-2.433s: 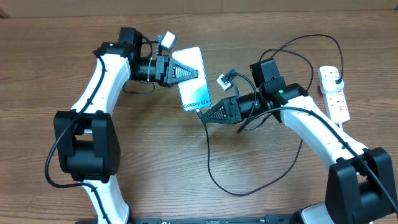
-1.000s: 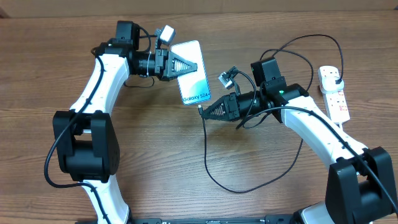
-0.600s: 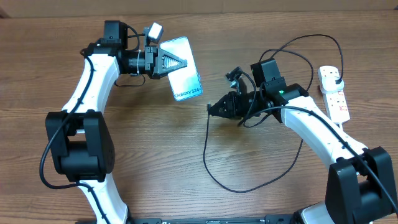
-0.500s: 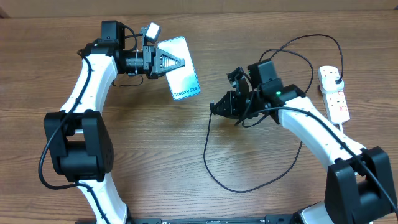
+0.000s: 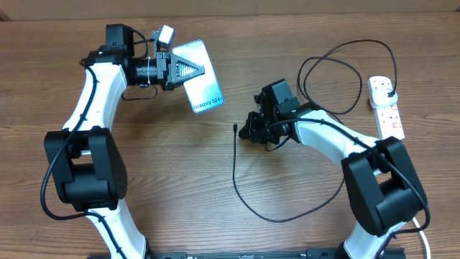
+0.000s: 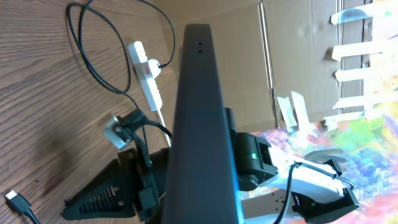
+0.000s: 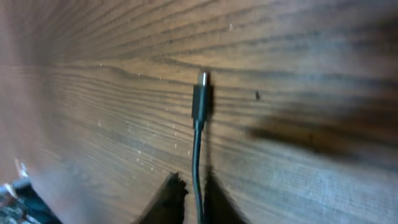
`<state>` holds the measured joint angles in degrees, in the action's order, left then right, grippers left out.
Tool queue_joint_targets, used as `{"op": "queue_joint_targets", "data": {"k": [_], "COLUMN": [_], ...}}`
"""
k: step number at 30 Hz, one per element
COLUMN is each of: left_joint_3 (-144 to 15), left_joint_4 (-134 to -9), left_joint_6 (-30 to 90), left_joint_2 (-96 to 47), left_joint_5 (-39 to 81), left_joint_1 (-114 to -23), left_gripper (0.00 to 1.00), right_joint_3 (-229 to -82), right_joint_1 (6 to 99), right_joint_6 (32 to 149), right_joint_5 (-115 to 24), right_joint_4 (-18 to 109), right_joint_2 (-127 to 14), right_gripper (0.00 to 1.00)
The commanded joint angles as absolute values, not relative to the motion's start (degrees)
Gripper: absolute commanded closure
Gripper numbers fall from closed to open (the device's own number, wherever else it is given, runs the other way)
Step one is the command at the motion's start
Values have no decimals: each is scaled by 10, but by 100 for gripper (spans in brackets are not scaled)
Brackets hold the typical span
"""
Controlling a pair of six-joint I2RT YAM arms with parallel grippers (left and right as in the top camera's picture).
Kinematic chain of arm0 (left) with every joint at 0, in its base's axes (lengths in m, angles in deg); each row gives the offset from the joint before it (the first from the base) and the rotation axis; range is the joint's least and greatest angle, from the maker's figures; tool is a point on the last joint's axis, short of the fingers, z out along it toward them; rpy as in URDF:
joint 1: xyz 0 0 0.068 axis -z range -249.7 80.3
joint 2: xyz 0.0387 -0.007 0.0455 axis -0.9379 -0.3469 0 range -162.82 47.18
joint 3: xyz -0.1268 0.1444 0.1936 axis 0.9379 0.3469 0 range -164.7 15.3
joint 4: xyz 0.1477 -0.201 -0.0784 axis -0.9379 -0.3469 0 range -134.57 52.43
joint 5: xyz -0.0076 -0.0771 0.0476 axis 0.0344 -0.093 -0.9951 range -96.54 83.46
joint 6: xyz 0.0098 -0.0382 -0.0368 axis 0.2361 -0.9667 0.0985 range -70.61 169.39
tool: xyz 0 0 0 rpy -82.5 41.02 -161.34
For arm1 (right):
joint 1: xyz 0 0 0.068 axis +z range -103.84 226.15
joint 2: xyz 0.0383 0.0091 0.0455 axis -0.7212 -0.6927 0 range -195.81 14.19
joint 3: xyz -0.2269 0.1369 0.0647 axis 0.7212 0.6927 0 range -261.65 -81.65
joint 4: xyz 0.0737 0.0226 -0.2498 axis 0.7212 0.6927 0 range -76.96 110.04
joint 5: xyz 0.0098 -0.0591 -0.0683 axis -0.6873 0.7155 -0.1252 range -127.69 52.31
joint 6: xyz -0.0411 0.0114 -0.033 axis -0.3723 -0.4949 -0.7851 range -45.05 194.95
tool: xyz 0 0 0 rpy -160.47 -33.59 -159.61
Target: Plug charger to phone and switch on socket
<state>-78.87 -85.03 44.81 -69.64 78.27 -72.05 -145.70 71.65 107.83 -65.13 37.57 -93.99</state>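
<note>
Charger [image 5: 234,165]: seemingly limp, light cable, inviting a pinch behind its stiff connector [image 7: 199,102]; left tool [image 5: 200,70] is clamping the phone [image 5: 207,92], right tool [image 7: 194,199] is just beside the cable, not yet gripping it.

Both the left arm [image 5: 97,90] and right arm [image 5: 327,135] are the same build: glossy white shells on the long links, chunky black housings at the joints, and thin black cables [image 5: 44,188] looping alongside. The left tool [image 5: 201,70] and right tool [image 5: 246,134] are black with ribbed triangular fingers [image 5: 181,70]. There's a little grey camera box [image 5: 164,34] on the left wrist and a tiny green light [image 6: 254,156] on the right.
</note>
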Motion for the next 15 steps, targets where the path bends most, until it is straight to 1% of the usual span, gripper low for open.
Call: {"op": "queue_joint_targets", "data": {"k": [1,3,5,9,15], "left_joint_3": [-797,-797,-797,-797,-797], "left_joint_4": [-849,-849,-849,-849,-849], "left_joint_6": [440,440,440,440,440], "left_joint_2": [-693,-693,-693,-693,-693], "left_joint_5": [799,799,799,799,799], "left_joint_1": [-720,-721,-721,-721,-720], "left_gripper": [96,96,96,96,96], "right_joint_3": [-1453,-1453,-1453,-1453,-1453], "right_joint_1": [719,724,729,732,732], "right_joint_6": [1093,1095,1097,1098,1129], "right_joint_5": [-643,-643,-648,-672,-731], "right_joint_4": [359,349,341,320,279], "right_joint_2": [-955,-965,-976,-989,-1021], "right_gripper": [69,59,55,55,56]}}
